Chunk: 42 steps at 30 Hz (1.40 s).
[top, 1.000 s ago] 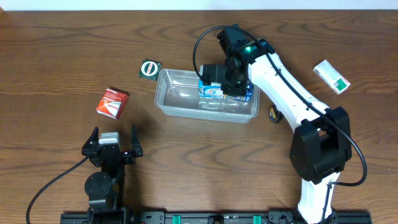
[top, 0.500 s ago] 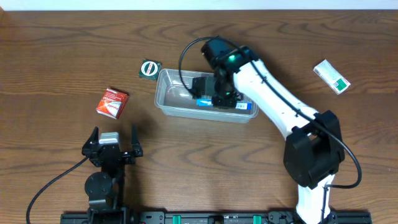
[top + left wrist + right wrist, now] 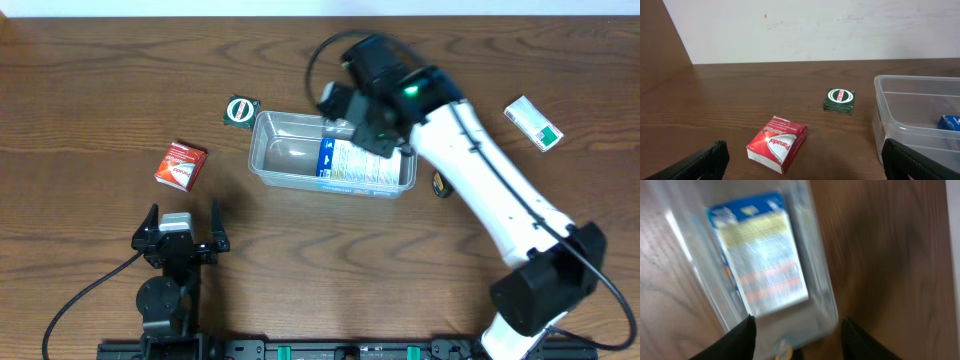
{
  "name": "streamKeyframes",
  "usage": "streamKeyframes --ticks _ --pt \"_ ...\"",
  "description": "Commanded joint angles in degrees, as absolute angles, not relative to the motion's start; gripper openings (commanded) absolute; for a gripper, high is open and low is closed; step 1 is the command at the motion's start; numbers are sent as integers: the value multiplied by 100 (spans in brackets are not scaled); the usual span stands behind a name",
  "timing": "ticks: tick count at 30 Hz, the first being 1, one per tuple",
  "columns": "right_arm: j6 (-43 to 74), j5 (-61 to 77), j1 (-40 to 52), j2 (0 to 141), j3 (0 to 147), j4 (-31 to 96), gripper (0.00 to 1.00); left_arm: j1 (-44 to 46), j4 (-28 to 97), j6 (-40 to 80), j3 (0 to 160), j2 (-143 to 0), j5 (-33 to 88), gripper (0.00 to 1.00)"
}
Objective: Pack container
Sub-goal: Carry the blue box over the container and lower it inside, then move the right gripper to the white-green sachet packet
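The container [image 3: 285,160], a clear tub, stands at mid-table. A blue-and-white box [image 3: 355,163] lies flat inside its right half. My right gripper [image 3: 376,122] hovers over the tub's back right part, open and empty. Its blurred wrist view shows the open fingers [image 3: 800,340] above the tub [image 3: 822,297] and the box [image 3: 762,255]. My left gripper [image 3: 180,232] rests open and empty near the front left; its fingers [image 3: 810,162] frame a red Panadol box [image 3: 777,150]. The tub's left end [image 3: 900,125] shows there too.
The red Panadol box [image 3: 180,165] lies left of the tub. A small green box [image 3: 241,110] sits at the tub's back left corner, also in the left wrist view [image 3: 840,100]. A white-and-green box [image 3: 533,123] lies far right. A small dark item [image 3: 441,183] lies right of the tub.
My right gripper has let go of the blue box, which now lies flat in the tub. The gripper has lifted. The left arm has not moved.
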State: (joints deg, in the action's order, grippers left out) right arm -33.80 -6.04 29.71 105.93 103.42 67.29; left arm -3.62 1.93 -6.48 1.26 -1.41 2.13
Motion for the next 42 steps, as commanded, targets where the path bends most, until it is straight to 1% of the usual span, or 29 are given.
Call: streamKeyframes --ticks 1,7,9,10,14,17,21,23,28,33,38,42 --pt "-2394 -648 2429 10532 10409 7002 54 -340 405 -749 23 -139 58 98" --pt "-1723 180 1538 10532 10409 7675 53 -340 405 -749 23 -139 58 98" --pt "-1559 220 1328 10532 10409 7843 58 -340 405 -749 23 -139 58 98" --pt "-1511 217 1238 10532 10409 7894 59 -340 405 -749 23 -139 58 98" --pt "-1369 209 770 10534 10407 7701 61 -340 405 -749 23 -139 58 98" --pt "-1376 193 329 10536 10403 7264 65 -340 405 -749 23 -139 58 98" --pt "-1758 152 -333 10589 10377 6573 68 -340 405 -749 23 -139 58 98" --pt "-1925 154 -631 10654 10361 6265 72 -340 405 -749 23 -139 58 98" --pt "-2462 180 -1297 10973 10302 5714 72 -340 405 -749 23 -139 58 98" --pt "-3098 198 -1629 11434 10302 5599 71 -340 405 -749 23 -139 58 98" --pt "-3577 198 -1761 11952 10300 5457 74 -340 405 -749 23 -139 58 98" --pt "-3660 198 -1806 12322 10302 5216 80 -340 405 -749 23 -139 58 98"
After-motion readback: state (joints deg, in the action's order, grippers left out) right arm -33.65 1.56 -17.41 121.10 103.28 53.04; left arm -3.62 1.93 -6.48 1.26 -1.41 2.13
